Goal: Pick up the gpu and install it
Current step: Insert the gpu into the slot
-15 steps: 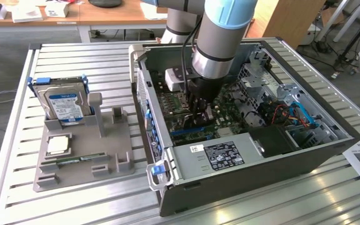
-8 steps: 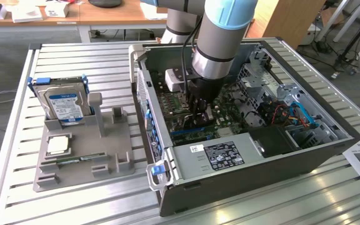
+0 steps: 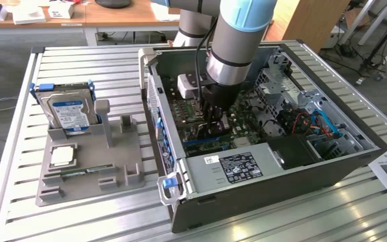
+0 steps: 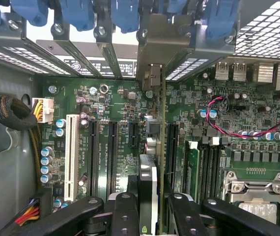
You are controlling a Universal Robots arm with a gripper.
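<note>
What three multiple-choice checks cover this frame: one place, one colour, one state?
1. Hard drive is: A lying flat; B upright in the grey fixture; C inside a drive bay.
2. Long PCI slot colour: A white; B blue; C red.
3. Gpu is: A lying loose; B parked in the fixture; C held by the gripper inside the computer case.
Answers: B, it stands in the fixture beside the case; A, white next to black slots; C, fingers grip it at the motherboard.
</note>
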